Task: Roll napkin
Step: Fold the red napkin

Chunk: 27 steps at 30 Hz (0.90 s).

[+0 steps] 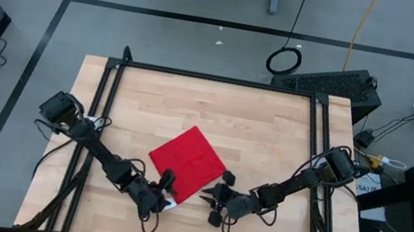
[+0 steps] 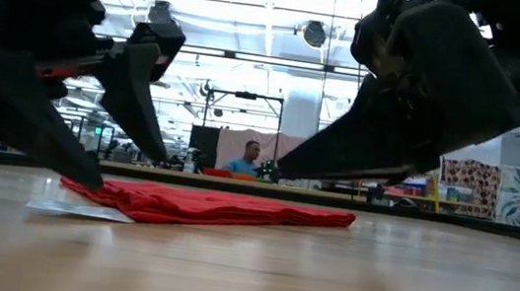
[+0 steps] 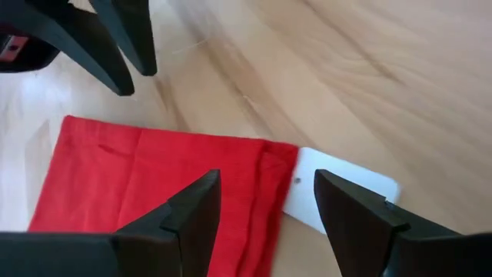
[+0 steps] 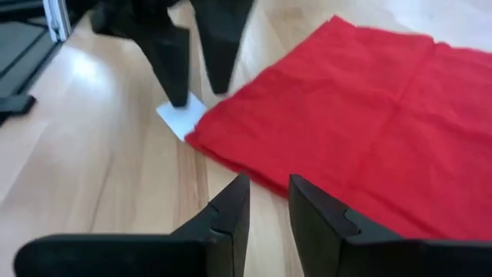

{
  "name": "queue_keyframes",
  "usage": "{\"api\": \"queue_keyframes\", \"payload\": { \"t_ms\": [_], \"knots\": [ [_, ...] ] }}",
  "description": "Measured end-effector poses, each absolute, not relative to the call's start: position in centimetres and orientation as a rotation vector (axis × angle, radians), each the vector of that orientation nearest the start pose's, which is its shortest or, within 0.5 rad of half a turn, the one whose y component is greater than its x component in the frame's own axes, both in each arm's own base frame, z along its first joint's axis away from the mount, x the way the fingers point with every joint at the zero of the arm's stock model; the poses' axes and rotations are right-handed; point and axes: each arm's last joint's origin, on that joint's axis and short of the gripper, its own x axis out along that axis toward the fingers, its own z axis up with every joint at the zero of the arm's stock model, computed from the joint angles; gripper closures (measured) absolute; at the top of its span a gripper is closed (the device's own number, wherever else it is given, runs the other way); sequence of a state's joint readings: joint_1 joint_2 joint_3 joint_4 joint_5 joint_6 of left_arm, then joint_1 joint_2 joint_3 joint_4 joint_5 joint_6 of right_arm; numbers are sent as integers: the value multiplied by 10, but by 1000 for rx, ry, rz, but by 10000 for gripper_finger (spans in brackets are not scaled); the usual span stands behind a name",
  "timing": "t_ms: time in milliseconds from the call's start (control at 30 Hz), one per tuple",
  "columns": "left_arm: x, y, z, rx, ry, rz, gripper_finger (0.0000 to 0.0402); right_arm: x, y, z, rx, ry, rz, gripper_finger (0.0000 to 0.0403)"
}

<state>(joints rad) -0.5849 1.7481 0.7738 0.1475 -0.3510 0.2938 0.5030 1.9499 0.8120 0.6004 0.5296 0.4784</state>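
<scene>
The red napkin [image 1: 187, 161] lies flat on the wooden table, one corner toward the near edge, with a white tag [image 3: 346, 192] sticking out at that corner. My left gripper [image 1: 166, 185] is open, its fingers pointing down on either side of that near corner [image 3: 265, 165]. One finger stands over the tag [image 4: 181, 119]. My right gripper [image 1: 215, 195] is open by a narrow gap. It is low and nearly level just off the napkin's near-right edge [image 4: 231, 158], pointing toward the left gripper. My left gripper has one fingertip [image 2: 92, 180] down at the table by the tag [image 2: 73, 209] and the napkin's edge. I cannot tell whether it touches either. My right gripper touches nothing.
Black frame rails [image 1: 103, 107] run along the table's left and right sides. Bare wood lies on the far side of the napkin [image 1: 209, 104]. A black case [image 1: 339, 83] sits on the floor beyond the far right corner. A person [image 2: 251, 159] shows far off in the room.
</scene>
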Motion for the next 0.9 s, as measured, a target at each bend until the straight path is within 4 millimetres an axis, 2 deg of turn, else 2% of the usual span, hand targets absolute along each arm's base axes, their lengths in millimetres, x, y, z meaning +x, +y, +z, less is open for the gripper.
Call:
{"api": "queue_keyframes", "payload": {
  "t_ms": [533, 667, 900],
  "knots": [
    [285, -147, 111, 606, 771, -345, 196, 320, 160, 109, 212, 397, -116, 321],
    [285, -147, 109, 602, 775, -344, 245, 320, 160, 109, 211, 397, -116, 321],
    [288, -138, 107, 561, 799, -314, 370, 318, 163, 108, 200, 407, -104, 321]
  ]
}}
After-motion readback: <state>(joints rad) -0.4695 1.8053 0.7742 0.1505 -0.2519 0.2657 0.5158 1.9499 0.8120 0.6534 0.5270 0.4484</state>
